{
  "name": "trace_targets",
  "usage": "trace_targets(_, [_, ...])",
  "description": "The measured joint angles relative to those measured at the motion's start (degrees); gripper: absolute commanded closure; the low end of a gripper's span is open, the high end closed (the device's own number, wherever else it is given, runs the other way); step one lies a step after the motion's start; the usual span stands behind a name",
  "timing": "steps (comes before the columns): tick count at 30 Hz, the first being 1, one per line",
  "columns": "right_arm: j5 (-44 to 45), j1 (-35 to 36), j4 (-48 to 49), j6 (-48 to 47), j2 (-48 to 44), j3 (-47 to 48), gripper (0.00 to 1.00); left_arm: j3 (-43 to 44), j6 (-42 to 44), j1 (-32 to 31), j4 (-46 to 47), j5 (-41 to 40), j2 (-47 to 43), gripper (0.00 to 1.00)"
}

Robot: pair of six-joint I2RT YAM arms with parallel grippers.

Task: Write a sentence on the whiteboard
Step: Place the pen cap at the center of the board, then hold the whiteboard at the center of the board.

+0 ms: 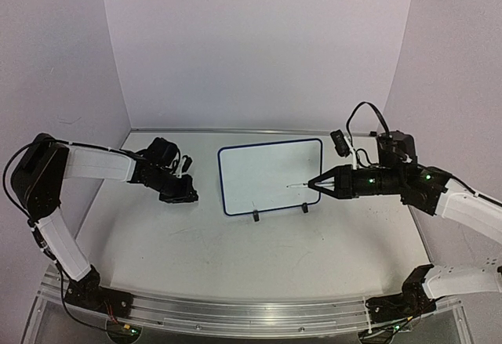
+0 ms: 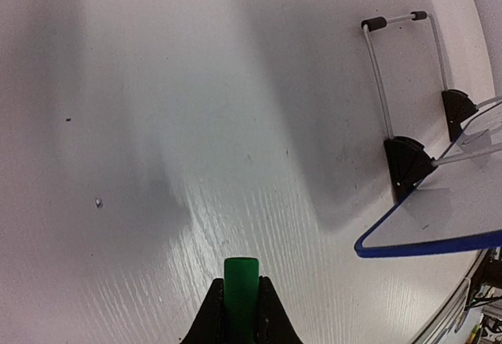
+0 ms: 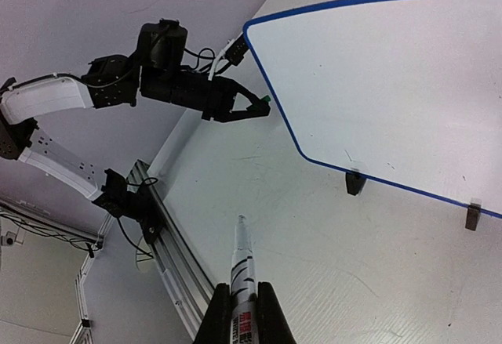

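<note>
The whiteboard (image 1: 271, 175) stands tilted on black wire feet at the table's middle, with a blue border. Its face is blank, and no green sentence shows on it. My right gripper (image 1: 315, 183) is shut on a white marker (image 1: 300, 185) with black stripes. The bare tip points left over the board's lower right part. In the right wrist view the marker (image 3: 241, 258) sticks out from the gripper (image 3: 243, 291), with the board (image 3: 392, 85) above it. My left gripper (image 1: 190, 196) sits left of the board, shut on a green cap (image 2: 241, 281).
The board's wire stand (image 2: 392, 77) and a blue corner (image 2: 427, 242) show in the left wrist view. An aluminium rail (image 1: 235, 313) runs along the near edge. White backdrop walls close the back and sides.
</note>
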Motion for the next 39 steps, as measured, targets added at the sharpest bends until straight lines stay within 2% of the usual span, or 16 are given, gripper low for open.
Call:
trace_targets(2, [1.1,0.2,0.1,0.1,-0.1,-0.9,1.00,0.9,0.5,0.0,0.0,-0.2,1.1,0.88])
trace_targets(7, [2.9,0.5,1.1,0.3,-0.5,-2.3,1.00,1.5,1.4,0.3,-0.1,-0.2,3.8,0.70])
trace_targets(11, [3.8,0.7,2.0,0.5,-0.5,-2.6,1.00,1.5,1.5,0.5,0.0,-0.3,4.2,0.47])
trace_targets(18, [5.5,1.8,2.2,0.5,-0.5,-2.7,1.00,1.5,2.2,0.6,-0.3,-0.9,4.2,0.19])
trace_targets(25, [10.4,5.2,3.5,0.5,-0.4,-2.7,1.00,2.6,3.8,0.8,-8.0,-4.2,1.3,0.16])
trace_targets(29, [12.9,7.8,7.8,0.5,0.4,-2.8,1.00,9.0,7.3,1.2,-14.6,-3.6,-2.2,0.17])
trace_targets(34, [14.7,9.2,15.6,1.3,4.8,-2.9,1.00,19.3,14.6,1.9,-17.0,2.9,-4.3,0.18])
trace_targets(39, [15.9,10.4,22.9,1.8,11.2,-2.8,1.00,20.9,22.4,2.2,-15.9,14.1,-5.9,0.17])
